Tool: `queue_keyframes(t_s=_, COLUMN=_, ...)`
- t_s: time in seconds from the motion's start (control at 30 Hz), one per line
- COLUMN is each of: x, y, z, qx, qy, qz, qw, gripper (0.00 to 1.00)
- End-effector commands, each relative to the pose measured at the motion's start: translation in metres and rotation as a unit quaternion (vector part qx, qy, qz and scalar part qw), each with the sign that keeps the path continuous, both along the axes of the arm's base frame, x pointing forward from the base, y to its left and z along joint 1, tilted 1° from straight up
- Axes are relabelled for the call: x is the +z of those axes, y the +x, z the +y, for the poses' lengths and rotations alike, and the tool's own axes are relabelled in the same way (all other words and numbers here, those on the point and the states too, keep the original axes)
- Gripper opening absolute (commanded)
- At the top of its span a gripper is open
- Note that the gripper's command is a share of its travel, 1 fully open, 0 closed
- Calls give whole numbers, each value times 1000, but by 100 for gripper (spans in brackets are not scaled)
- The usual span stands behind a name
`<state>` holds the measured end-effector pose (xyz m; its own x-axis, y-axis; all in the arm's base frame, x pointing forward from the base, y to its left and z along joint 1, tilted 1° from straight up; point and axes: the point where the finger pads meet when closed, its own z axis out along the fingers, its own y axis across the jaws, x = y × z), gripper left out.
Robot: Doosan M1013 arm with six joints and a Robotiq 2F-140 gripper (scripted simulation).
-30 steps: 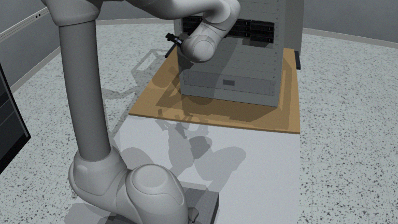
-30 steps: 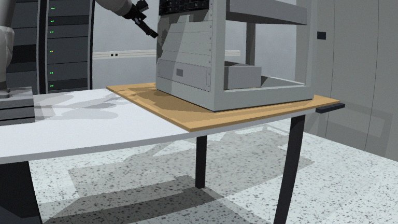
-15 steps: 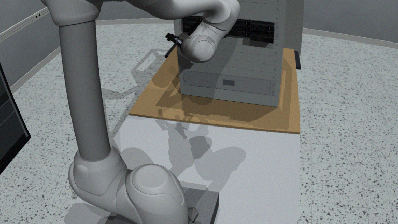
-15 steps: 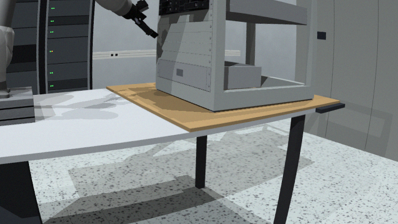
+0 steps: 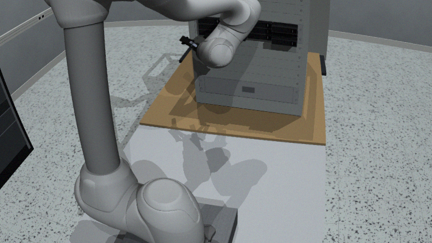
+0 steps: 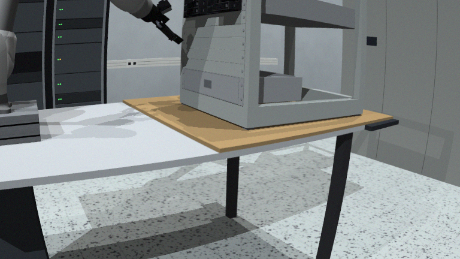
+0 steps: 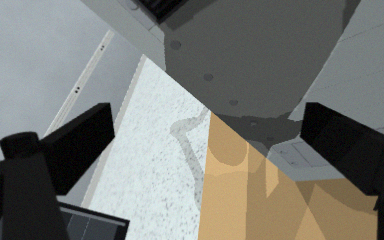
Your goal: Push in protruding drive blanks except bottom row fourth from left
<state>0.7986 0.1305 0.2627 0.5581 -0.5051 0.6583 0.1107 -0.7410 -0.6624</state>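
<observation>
A grey rack (image 5: pixel 251 52) stands on a tan board (image 5: pixel 235 116) on the table. Its black drive blanks (image 5: pixel 280 33) form three rows near the top of the front; the arm's wrist hides mainly the second column from the left in the top view. In the exterior view the blanks (image 6: pixel 212 0) show at an angle, some standing out further than others. My gripper (image 6: pixel 169 32) is open and empty. It hangs in the air just off the rack's front left edge, below the blanks' level, pointing down. In the wrist view the two fingers frame the rack's left corner and the board.
A server cabinet (image 6: pixel 78 35) with small lights stands behind the table at the left. A grey box (image 6: pixel 280 88) sits inside the rack's lower shelf. The rack's base reaches close to the board's right edge (image 5: pixel 322 100).
</observation>
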Motion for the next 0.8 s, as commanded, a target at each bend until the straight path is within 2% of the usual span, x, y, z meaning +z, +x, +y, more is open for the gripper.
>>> queue_keyframes(t_s=0.0, x=1, y=0, z=-1, qx=1, qy=-3, qz=-3, qw=1000, gripper=100)
queue_keyframes(t_s=0.37, x=4, y=-4, z=-8, qx=6, qy=-25, qz=-21, qw=999, gripper=100)
queue_keyframes(t_s=0.77, x=13, y=-16, z=-27, qx=18, qy=-90, qz=-69, qw=993, gripper=100)
